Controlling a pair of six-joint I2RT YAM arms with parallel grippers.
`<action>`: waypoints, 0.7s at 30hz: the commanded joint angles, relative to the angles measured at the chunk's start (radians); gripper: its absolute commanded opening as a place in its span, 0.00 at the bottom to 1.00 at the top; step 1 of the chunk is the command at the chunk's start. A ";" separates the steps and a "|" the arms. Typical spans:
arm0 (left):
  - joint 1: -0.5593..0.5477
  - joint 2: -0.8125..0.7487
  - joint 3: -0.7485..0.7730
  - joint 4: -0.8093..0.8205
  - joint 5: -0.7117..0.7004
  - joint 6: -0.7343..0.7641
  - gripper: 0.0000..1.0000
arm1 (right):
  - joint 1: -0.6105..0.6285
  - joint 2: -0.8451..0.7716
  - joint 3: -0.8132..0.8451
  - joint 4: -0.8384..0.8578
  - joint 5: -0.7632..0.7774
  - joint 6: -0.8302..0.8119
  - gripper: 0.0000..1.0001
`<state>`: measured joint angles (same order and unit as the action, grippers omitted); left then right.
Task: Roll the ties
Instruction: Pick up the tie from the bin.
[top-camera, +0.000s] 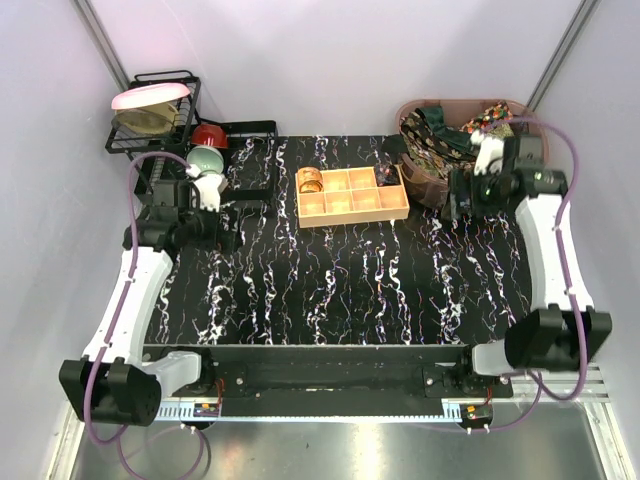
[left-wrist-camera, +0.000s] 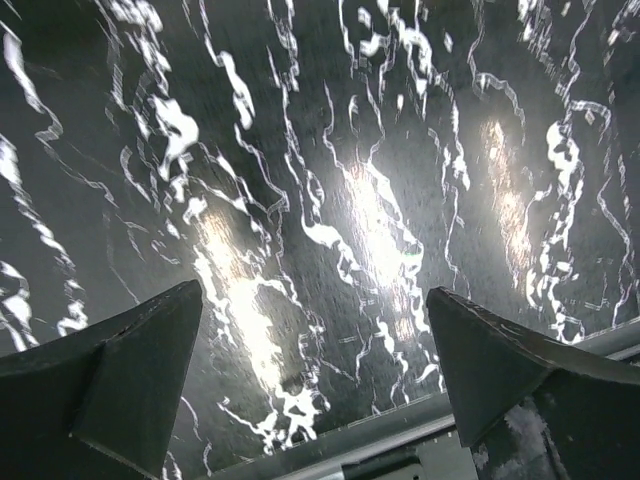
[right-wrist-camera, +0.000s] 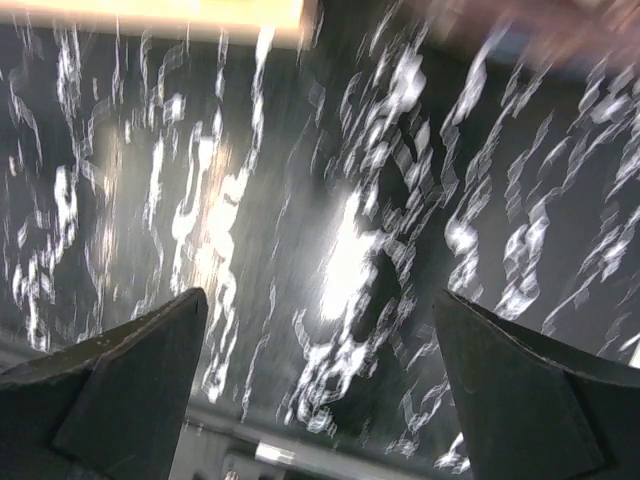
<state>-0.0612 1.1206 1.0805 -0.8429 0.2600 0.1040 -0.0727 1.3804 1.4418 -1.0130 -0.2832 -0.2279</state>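
Several ties, dark with gold and red patterns, lie heaped in a brownish basket (top-camera: 432, 180) at the back right; one tie (top-camera: 440, 135) shows at the top of the heap. A rolled gold-patterned tie (top-camera: 311, 180) sits in the top-left compartment of the tan wooden box (top-camera: 352, 213), and a dark roll (top-camera: 385, 176) sits near the box's right end. My right gripper (top-camera: 458, 197) is open and empty beside the basket, over bare table (right-wrist-camera: 320, 300). My left gripper (top-camera: 228, 238) is open and empty over the table's left side (left-wrist-camera: 315, 300). A plain dark green tie shows on the heap.
A black wire dish rack (top-camera: 155, 115) with a pink plate (top-camera: 150, 95) stands at the back left, with a red bowl (top-camera: 209, 135) and a pale green bowl (top-camera: 205, 160) beside it. The table (top-camera: 320, 290) is black marble. The right wrist view is motion-blurred.
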 joint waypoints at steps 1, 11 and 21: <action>0.004 -0.013 0.123 0.103 -0.034 -0.007 0.99 | -0.076 0.127 0.259 0.056 -0.054 -0.030 1.00; 0.003 0.082 0.274 0.139 0.177 -0.064 0.99 | -0.107 0.651 0.842 0.113 0.050 -0.088 0.81; 0.004 0.107 0.263 0.153 0.228 -0.081 0.99 | -0.111 0.999 1.126 0.175 0.171 -0.327 0.54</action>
<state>-0.0605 1.2308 1.3243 -0.7387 0.4320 0.0429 -0.1795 2.3138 2.4687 -0.8829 -0.1806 -0.4335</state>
